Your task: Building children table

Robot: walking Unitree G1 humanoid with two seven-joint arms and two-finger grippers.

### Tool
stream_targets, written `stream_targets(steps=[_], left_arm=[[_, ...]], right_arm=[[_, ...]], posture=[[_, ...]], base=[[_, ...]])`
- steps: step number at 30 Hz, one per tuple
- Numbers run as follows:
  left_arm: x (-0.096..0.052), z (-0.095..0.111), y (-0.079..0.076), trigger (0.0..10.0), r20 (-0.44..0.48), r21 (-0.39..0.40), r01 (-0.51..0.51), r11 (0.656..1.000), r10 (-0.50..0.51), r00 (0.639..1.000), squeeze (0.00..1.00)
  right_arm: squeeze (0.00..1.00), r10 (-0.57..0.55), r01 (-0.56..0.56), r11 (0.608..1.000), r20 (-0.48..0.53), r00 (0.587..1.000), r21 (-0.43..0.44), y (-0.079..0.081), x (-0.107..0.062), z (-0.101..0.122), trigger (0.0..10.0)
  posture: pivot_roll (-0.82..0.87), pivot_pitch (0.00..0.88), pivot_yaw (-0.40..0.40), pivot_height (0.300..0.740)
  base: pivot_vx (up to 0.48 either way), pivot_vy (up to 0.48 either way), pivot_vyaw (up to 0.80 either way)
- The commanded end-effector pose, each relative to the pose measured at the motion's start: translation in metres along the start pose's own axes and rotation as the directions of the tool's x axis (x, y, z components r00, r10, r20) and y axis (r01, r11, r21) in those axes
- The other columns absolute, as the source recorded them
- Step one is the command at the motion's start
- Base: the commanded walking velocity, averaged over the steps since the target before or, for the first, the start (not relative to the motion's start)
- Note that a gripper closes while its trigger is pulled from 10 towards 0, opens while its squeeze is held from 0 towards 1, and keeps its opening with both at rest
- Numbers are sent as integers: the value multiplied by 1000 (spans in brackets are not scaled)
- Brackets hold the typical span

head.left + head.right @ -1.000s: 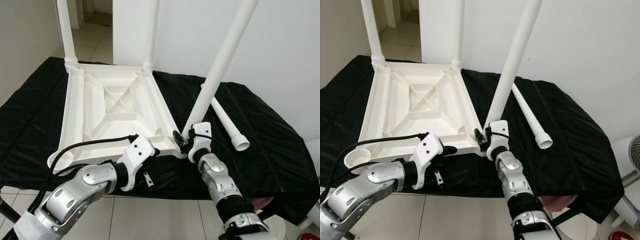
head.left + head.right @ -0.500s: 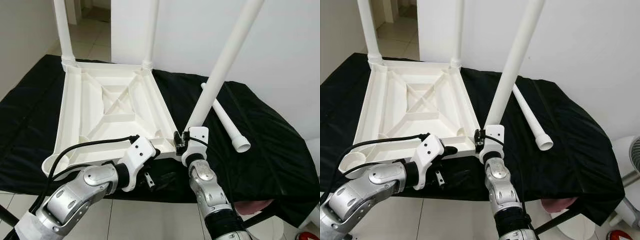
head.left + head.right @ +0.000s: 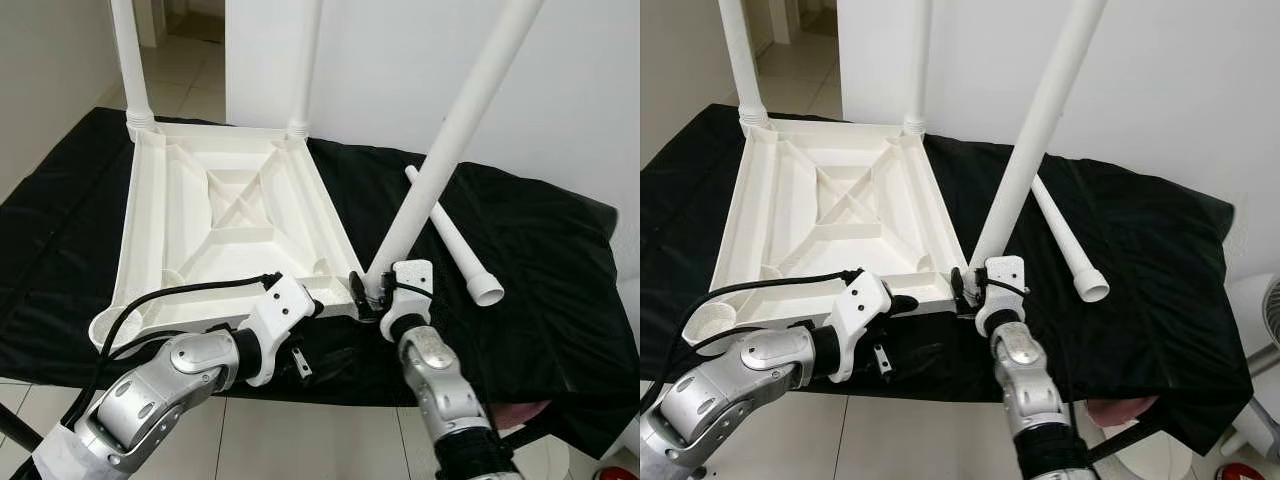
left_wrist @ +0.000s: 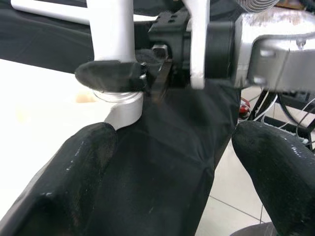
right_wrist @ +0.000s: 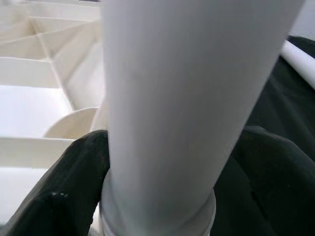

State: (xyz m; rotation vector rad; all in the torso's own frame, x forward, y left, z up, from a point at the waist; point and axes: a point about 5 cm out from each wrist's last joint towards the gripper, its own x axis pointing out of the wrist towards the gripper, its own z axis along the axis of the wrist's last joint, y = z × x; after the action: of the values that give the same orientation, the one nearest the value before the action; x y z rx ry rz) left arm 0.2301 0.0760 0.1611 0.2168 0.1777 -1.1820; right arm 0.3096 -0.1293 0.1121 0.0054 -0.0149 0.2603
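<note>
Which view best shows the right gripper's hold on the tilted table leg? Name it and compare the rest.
The right wrist view: both black fingers press either side of the tilted leg. The eye views show the right gripper small at the leg's foot; the left wrist view shows one finger across it.

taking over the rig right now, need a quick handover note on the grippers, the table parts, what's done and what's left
Right gripper: shut on the tilted leg near its base, at the near right corner of the upturned tabletop.
Left gripper: open, empty, just below the tabletop's near edge.
Done: two far legs stand upright in their sockets.
Left: the held leg leans, so it does not look seated yet. The spare leg lies on the black cloth; the near left socket is open.
</note>
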Motion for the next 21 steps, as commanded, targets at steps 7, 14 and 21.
stream_targets(steps=[7, 14, 21], left_arm=[[2, 4, -7, 10000, 4, 16, 137, 990, -138, 990, 0], [3, 5, -6, 10000, 4, 20, 143, 990, -143, 990, 0], [5, 7, -5, 10000, 8, 24, 146, 989, -146, 989, 0]], right_arm=[[0, 259, -256, 964, 31, 965, -71, -13, 2, 6, 10000], [0, 363, -359, 928, 21, 932, -101, -12, 12, 10, 10000], [0, 435, -438, 894, -44, 899, -94, -8, 23, 1, 4549]], posture=[[25, 0, -138, 740], [23, 0, -132, 740], [29, 0, -127, 740]], base=[[0, 0, 0], [0, 0, 0], [0, 0, 0]])
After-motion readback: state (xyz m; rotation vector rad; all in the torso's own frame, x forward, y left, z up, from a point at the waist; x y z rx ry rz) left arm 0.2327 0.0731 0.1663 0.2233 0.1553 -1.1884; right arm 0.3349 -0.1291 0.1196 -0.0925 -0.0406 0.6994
